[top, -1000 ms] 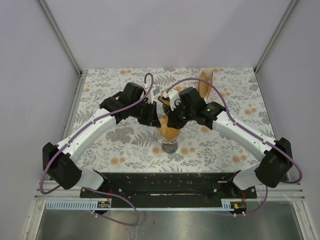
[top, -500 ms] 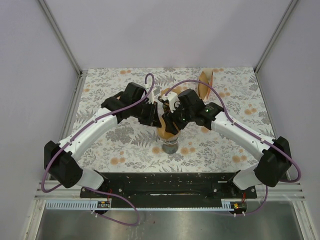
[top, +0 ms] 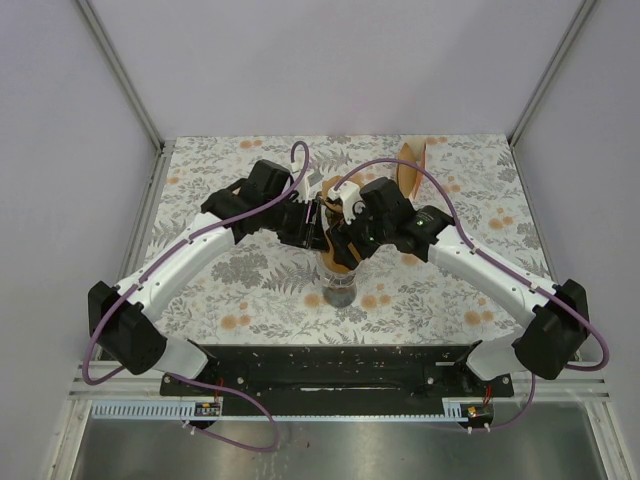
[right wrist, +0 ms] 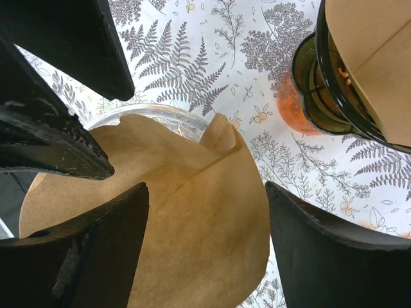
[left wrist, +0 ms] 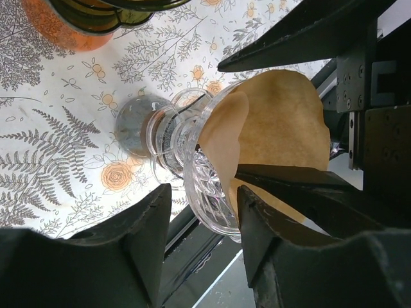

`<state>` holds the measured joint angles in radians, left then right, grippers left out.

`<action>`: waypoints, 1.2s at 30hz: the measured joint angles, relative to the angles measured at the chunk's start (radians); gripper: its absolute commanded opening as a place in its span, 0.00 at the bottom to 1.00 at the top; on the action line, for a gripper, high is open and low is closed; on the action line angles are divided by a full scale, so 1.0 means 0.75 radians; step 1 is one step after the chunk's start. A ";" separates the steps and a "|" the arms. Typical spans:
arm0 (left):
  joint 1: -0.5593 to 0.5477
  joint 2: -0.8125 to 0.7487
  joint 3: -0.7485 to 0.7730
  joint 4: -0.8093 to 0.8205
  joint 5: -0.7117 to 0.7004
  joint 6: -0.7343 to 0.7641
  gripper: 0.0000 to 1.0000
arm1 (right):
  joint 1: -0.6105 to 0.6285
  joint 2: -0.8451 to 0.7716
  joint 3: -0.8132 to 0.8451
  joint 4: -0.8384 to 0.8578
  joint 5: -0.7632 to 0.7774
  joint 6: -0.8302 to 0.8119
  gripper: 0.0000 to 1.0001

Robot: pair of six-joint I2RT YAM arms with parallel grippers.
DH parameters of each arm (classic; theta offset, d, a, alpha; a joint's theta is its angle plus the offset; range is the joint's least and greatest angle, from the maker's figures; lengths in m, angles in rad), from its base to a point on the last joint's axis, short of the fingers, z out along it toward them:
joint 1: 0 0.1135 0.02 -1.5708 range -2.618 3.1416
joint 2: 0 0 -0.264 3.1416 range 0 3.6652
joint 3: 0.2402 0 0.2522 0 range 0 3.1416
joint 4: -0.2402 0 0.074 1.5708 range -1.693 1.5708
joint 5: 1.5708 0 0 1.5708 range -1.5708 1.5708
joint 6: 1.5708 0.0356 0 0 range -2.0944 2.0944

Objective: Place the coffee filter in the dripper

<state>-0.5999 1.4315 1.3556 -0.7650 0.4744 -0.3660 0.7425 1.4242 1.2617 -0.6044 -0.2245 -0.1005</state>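
Straddling the rim: the left pincer (left wrist: 205,199) has its two black fingers parted and clamps nothing. The glass wall lies in the gap between them. Whether either finger touches the glass cannot be told.
Dripper: a clear cut-glass cone dripper (left wrist: 192,173) on a round foot stands on the table, directly between and just ahead of the left pincer's fingertips.
Filter: a brown paper cone coffee filter (left wrist: 276,122) is seated inside the dripper. Its upper edge rises above the glass rim and one flap curls inward. It lies just beyond the left pincer's fingertips and between the right pincer's fingers.
Right pincer: the right pincer (right wrist: 205,192) is spread wide and grips nothing, with the brown paper filling the space between its fingers.
Meeting point: in the top view both pincers come together above the dripper, tip facing tip and close together.
Jar: an amber glass jar with a black collar (right wrist: 307,96) stands ahead of the right pincer's right finger, apart from the dripper. It holds spare brown paper filters (right wrist: 366,51).
Table: a white table with a grey fern and orange flower print (left wrist: 51,128) carries the dripper and the jar.
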 measured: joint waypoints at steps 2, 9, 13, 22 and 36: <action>0.000 0.000 0.000 -0.005 0.000 0.001 0.50 | 0.000 -0.001 0.001 -0.004 0.009 0.000 0.84; 0.000 0.000 0.008 -0.011 0.000 0.005 0.50 | 0.000 -0.044 0.003 -0.018 0.034 0.005 0.85; 0.000 0.000 0.008 -0.013 -0.001 0.009 0.50 | 0.000 -0.072 0.005 -0.017 0.054 0.020 0.84; 0.000 0.000 -0.014 -0.009 -0.006 0.026 0.49 | 0.000 -0.100 -0.060 -0.003 0.173 0.103 0.82; 0.000 0.000 -0.048 -0.005 -0.021 0.048 0.49 | -0.002 -0.066 -0.133 0.051 0.205 0.178 0.80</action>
<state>-0.5999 1.4315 1.3193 -0.7685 0.4583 -0.3298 0.7414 1.3750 1.1622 -0.5663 -0.0704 0.0330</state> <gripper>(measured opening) 0.483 0.808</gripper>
